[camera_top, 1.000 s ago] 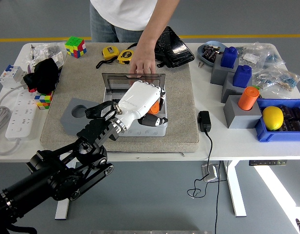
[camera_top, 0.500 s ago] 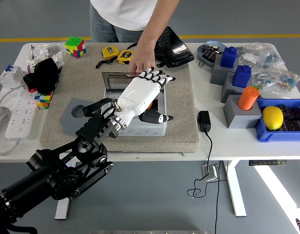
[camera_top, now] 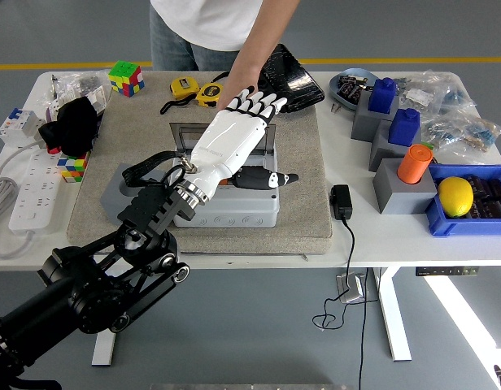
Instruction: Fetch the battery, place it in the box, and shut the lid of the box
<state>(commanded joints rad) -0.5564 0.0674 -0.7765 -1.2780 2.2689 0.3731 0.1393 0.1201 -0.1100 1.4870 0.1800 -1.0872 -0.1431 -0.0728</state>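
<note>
puzzle cubes (camera_top: 126,77): 2 | tape measures (camera_top: 185,88): 2 | blue blocks (camera_top: 382,95): 2 | lemon (camera_top: 455,196): 1 | power strip (camera_top: 31,192): 1

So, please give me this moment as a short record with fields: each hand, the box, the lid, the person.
left hand: open, fingers spread, raised over the box, holding nothing
right hand: not in view
box: grey, on the beige mat, partly hidden by the left hand
lid: open, hinged up at the far side
person's hand: reaching down to the lid's far edge
battery: cannot tell from this view
</note>
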